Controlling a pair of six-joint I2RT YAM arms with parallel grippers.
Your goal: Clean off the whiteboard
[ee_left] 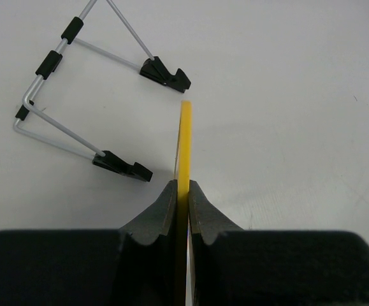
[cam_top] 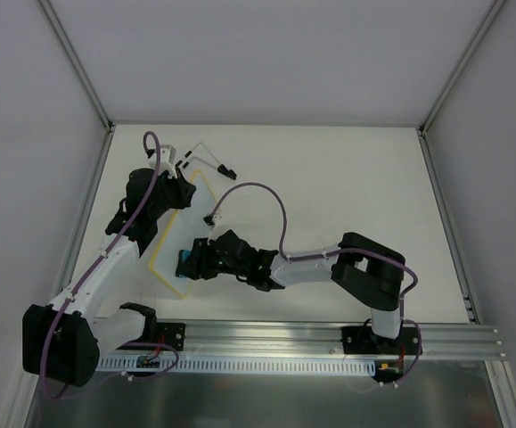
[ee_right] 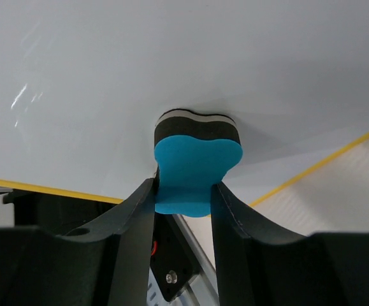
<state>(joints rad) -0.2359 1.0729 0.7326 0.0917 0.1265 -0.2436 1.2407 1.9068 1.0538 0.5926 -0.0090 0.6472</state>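
Two grippers meet at one board. On the left, the left gripper (ee_left: 181,191) has its black fingers pressed together on the whiteboard (ee_left: 185,140), a small flat white rectangular board with a thin yellow-tan frame. The wrist view shows the board edge-on, running straight ahead from between the fingertips. Ahead of this gripper and off to its left, a folding stand of silver wire with black sleeves and black feet (ee_left: 49,64) lies on the white table top (ee_left: 286,95). The stand's nearer foot is just beside the board's edge and apart from it.

From above, the left gripper (cam_top: 173,192) holds the far end of the whiteboard (cam_top: 182,234), and the right gripper (cam_top: 195,261) sits over the near end.

The right gripper (ee_right: 183,191) is clamped on a blue foam eraser block with a black felt base (ee_right: 194,169). Straight ahead of its fingertips, the felt presses flat against the board's glossy white face (ee_right: 171,64).
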